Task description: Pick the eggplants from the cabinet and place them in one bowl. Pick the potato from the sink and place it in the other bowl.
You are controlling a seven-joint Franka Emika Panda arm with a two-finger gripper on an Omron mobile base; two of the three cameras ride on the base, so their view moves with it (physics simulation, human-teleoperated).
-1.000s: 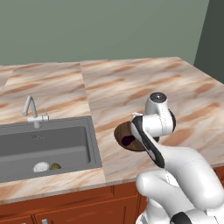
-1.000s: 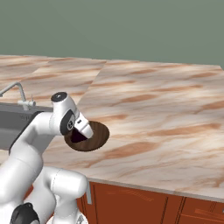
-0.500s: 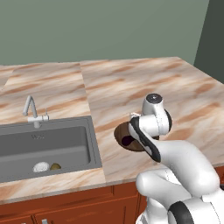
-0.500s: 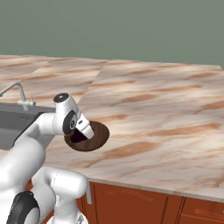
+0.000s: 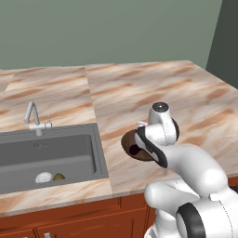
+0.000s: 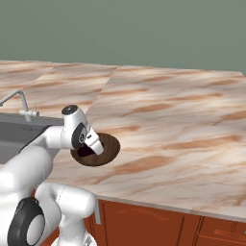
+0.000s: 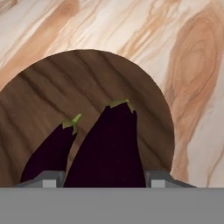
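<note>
The bowl (image 5: pixel 131 142) sits on the bench (image 5: pixel 139 97) near its front edge, just right of the sink (image 5: pixel 46 153). Two eggplants lie in the bowl side by side: one eggplant (image 7: pixel 107 148) between the fingers (image 7: pixel 164 178), the other eggplant (image 7: pixel 47 153) just to its left in the hand view. In the sink, at its near side, the potato (image 5: pixel 58 177) lies just right of a round object (image 5: pixel 43 177). The faucet (image 5: pixel 33 118) stands on the sink's far rim.

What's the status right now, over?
Gripper over wooden bowl, jaws astride second eggplant. First eggplant in the bowl. Potato in sink.
</note>
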